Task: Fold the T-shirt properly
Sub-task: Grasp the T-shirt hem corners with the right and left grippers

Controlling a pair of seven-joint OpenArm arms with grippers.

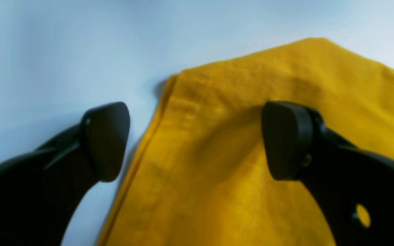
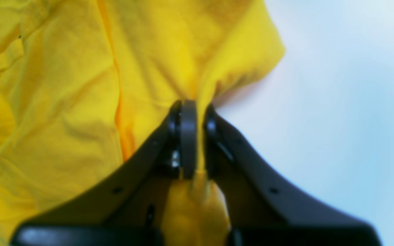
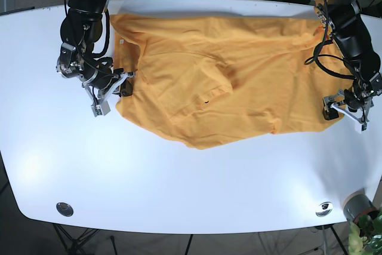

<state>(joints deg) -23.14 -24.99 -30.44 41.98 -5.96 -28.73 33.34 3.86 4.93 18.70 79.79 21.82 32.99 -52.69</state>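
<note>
The yellow T-shirt (image 3: pixel 227 82) lies spread and rumpled across the back half of the white table (image 3: pixel 179 189). On the base view's left, my right gripper (image 3: pixel 123 85) is at the shirt's edge. The right wrist view shows that gripper (image 2: pixel 197 133) shut on a pinched fold of the yellow cloth (image 2: pixel 63 102). On the base view's right, my left gripper (image 3: pixel 334 110) is at the shirt's near corner. In the left wrist view it (image 1: pixel 196 141) stands open, straddling the hemmed edge of the shirt (image 1: pixel 251 75), one finger over the table and one over the cloth.
Two round metal fittings (image 3: pixel 64 209) (image 3: pixel 324 208) sit near the table's front edge. A potted plant (image 3: pixel 361 210) stands off the front right corner. Cables and gear run behind the back edge.
</note>
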